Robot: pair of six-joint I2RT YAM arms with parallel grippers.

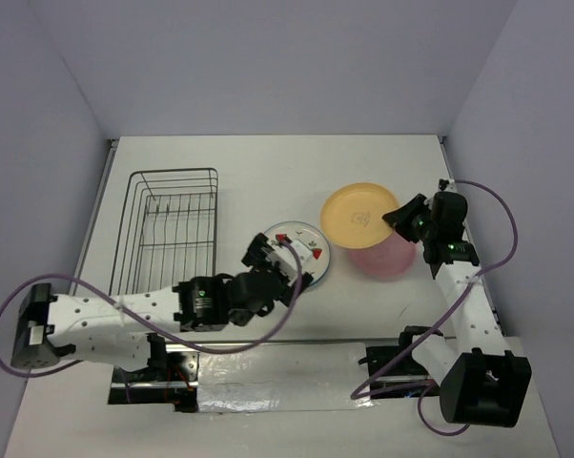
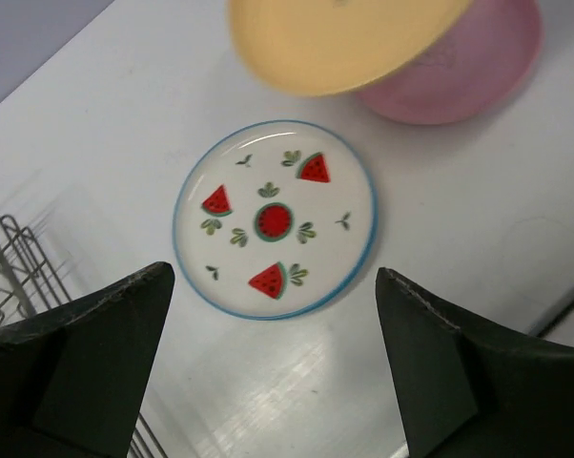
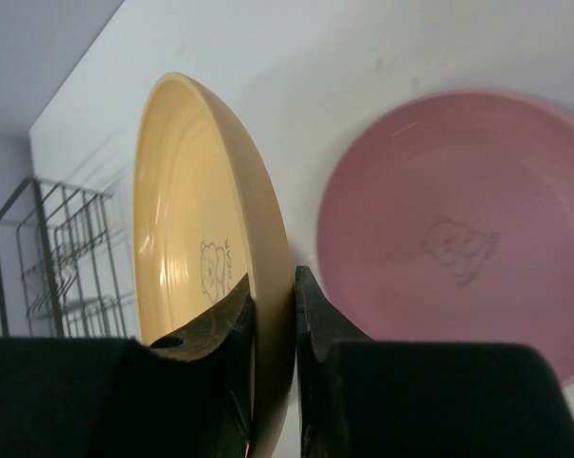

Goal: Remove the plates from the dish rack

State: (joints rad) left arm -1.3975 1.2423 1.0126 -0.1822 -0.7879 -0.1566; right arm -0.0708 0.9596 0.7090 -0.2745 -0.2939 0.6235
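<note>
The dark wire dish rack [image 1: 171,229] stands at the left with no plates showing in it; its bars also show in the left wrist view [image 2: 10,267] and the right wrist view [image 3: 53,258]. A white plate with red watermelon marks [image 1: 304,250] [image 2: 274,218] lies flat on the table. My left gripper [image 1: 273,256] [image 2: 273,367] is open and empty just near of it. My right gripper [image 1: 399,221] [image 3: 273,305] is shut on the rim of the tan-yellow plate [image 1: 357,214] [image 3: 196,258] [image 2: 339,38], held in the air over the pink plate [image 1: 387,258] [image 3: 459,239] [image 2: 449,67] on the table.
The table [image 1: 268,172] has a metal edge strip on the left and right sides. Walls stand behind and at both sides. A taped strip [image 1: 287,382] runs along the near edge between the arm bases.
</note>
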